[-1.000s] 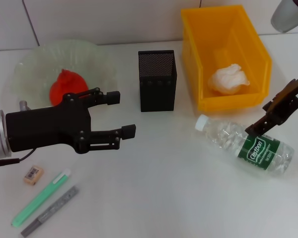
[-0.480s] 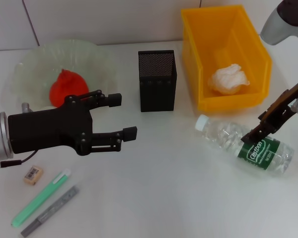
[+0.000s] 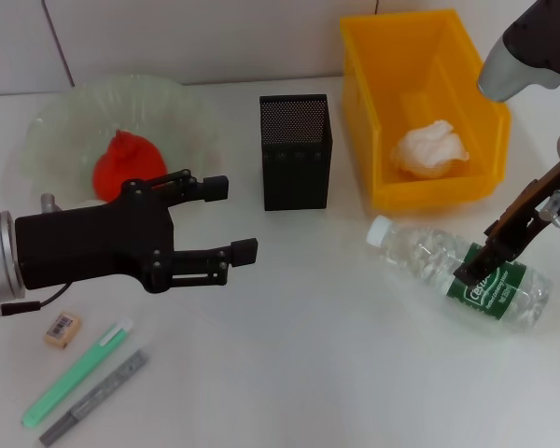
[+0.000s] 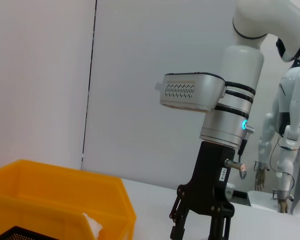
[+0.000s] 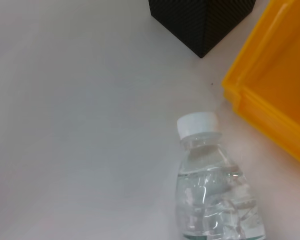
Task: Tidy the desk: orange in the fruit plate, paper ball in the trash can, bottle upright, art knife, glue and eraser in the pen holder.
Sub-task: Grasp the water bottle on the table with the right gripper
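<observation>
White desk (image 3: 308,373), tiled wall behind; bottle (image 3: 457,271) lies flat near the right edge, just in front of the yellow bin (image 3: 420,103), long axis diagonal, white cap toward the pen holder (image 3: 296,151). Right gripper (image 3: 478,266) tips sit on the green label, jaw gap can't tell. Left gripper (image 3: 231,217) hovers mid-left w/ jaws wide, holding nothing.

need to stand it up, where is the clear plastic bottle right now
In the head view the clear plastic water bottle with the green label lies on its side on the robot's right, just in front of the yellow plastic bin, under the right gripper.
</observation>
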Action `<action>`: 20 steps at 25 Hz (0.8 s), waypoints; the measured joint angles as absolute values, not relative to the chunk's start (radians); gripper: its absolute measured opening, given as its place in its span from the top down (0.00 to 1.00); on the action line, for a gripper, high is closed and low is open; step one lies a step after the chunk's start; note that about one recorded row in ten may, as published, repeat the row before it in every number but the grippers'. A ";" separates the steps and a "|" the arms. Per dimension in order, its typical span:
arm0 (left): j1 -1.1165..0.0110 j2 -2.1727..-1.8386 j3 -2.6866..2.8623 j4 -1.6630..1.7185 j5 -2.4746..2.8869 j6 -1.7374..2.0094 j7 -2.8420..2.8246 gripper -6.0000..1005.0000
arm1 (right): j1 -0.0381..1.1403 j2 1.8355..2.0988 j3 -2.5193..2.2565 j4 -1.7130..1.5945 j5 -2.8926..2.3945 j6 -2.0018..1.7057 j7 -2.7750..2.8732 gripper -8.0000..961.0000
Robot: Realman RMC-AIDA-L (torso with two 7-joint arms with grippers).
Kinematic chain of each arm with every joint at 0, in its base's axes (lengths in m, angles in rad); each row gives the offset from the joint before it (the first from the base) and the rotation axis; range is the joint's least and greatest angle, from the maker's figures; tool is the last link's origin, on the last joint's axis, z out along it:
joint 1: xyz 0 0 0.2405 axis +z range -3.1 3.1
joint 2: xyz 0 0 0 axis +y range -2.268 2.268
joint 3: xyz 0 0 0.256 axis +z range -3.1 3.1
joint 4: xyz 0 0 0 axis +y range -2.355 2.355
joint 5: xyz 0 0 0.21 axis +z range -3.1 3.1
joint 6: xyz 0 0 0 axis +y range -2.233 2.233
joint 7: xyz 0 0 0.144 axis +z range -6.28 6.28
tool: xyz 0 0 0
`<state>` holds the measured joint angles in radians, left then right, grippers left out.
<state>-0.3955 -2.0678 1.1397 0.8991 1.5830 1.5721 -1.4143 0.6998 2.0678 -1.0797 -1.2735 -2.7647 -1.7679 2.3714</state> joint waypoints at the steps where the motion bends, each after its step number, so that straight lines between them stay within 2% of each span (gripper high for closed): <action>1: -0.395 -2.068 1.140 0.899 1.583 1.571 -1.414 0.15 | 0.700 2.068 -1.080 -1.273 -2.765 -1.768 2.371 0.15; 20: -0.396 -2.068 1.140 0.899 1.583 1.571 -1.414 0.15 | 0.704 2.072 -1.080 -1.214 -2.790 -1.741 2.373 0.15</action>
